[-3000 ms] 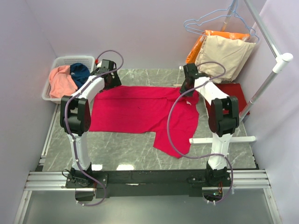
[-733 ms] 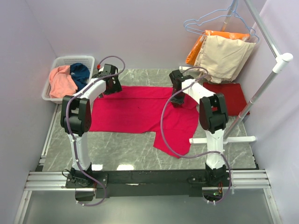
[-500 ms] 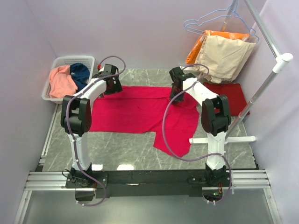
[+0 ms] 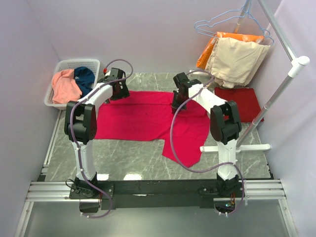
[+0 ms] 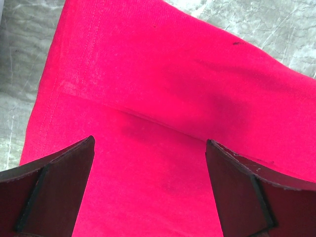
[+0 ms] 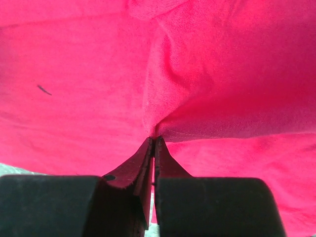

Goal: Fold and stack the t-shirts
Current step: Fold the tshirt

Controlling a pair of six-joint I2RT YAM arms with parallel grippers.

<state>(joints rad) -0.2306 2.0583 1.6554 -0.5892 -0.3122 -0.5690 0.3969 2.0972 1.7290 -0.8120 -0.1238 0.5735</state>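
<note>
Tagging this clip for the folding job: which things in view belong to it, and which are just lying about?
Belong: crimson t-shirt, pinched by the right gripper; dark red t-shirt; salmon-pink t-shirt and teal t-shirt in the basket.
Lying about: beige garment, orange garment, white rack.

Pale lilac walls (image 4: 148, 34) enclose a grey marbled table (image 4: 123, 158); a white rack (image 4: 276, 96) stands at the right.
</note>
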